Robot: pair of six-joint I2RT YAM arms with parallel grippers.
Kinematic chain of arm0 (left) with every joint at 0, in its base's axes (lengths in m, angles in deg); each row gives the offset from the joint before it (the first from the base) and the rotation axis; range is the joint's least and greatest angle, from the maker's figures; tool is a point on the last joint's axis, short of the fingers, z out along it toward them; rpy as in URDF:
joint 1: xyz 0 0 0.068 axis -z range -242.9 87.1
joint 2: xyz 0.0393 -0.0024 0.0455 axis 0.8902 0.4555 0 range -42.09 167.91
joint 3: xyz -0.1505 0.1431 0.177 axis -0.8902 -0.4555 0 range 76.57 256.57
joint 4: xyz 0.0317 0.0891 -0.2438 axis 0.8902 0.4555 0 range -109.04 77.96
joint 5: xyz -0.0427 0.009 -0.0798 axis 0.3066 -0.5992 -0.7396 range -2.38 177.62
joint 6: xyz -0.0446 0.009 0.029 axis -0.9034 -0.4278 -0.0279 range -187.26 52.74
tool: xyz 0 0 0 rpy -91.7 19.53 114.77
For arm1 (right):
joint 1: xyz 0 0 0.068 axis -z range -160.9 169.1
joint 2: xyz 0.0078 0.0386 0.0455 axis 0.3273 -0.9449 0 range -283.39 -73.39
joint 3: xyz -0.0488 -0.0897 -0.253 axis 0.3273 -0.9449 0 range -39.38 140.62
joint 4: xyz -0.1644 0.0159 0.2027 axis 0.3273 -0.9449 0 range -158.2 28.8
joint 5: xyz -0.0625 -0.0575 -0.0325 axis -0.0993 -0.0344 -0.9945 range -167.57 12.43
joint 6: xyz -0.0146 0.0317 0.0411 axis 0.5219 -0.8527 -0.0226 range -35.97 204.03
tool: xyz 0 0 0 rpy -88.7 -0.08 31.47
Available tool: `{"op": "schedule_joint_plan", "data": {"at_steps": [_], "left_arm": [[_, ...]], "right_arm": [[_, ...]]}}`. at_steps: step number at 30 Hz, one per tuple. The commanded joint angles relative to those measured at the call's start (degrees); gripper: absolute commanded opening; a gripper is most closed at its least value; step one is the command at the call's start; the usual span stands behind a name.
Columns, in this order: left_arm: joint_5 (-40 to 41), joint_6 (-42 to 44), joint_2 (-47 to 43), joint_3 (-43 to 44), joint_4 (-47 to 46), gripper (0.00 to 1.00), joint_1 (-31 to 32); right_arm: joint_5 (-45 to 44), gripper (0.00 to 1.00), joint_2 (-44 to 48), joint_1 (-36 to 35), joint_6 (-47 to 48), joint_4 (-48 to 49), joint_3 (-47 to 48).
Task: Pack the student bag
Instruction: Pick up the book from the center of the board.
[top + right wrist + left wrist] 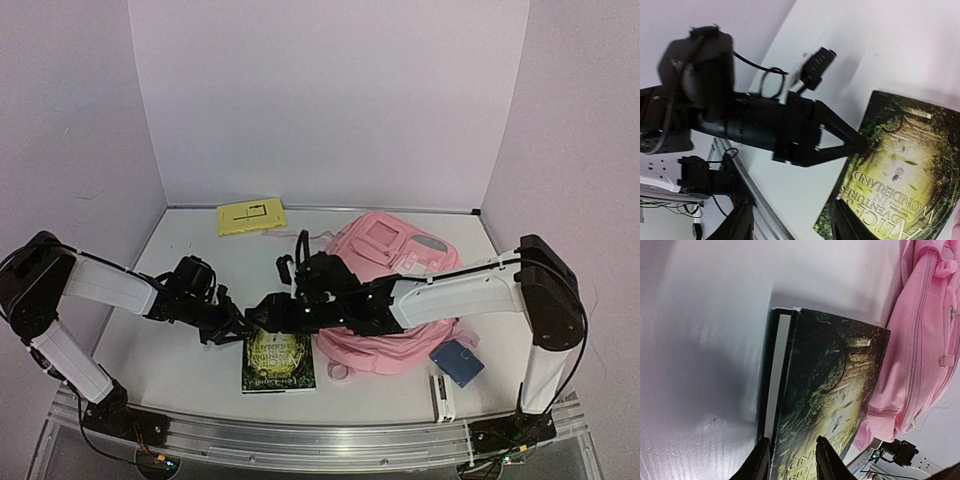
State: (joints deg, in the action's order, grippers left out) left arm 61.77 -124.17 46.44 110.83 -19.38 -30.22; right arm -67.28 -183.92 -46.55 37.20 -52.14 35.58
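Student bag lies on the desk, to the right of both sets of fingers and just beside the book. Left fingers straddle the book's edge; whether they are clamped cannot be determined. Right fingers stand apart above the book.

1 pink backpack; 1 green book; 1 yellow pad; 1 sm. blue item; 1 sm. white item; so 5 obj. on the desk; 2 arms w/ 1 claw each: left claw, right claw.
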Motion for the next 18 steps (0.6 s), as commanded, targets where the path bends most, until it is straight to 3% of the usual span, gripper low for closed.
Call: {"op": "schedule_joint_plan", "data": {"at_steps": [1,7,18], "left_arm": [[1.88,1.19,-0.43,2.93,-0.96,0.33,0.37],[4.06,2.96,-2.57,3.2,7.35,0.4,0.41],[-1.32,1.09,2.52,2.79,0.58,0.41,4.03]], "right_arm": [[-9.18,0.54,2.82,0.13,-2.75,-6.95,-4.25],[-11.25,0.58,2.91,-0.6,-3.61,-11.27,-8.22],[-12.44,0.58,-2.0,-0.71,-7.14,-12.39,-9.57]]}}
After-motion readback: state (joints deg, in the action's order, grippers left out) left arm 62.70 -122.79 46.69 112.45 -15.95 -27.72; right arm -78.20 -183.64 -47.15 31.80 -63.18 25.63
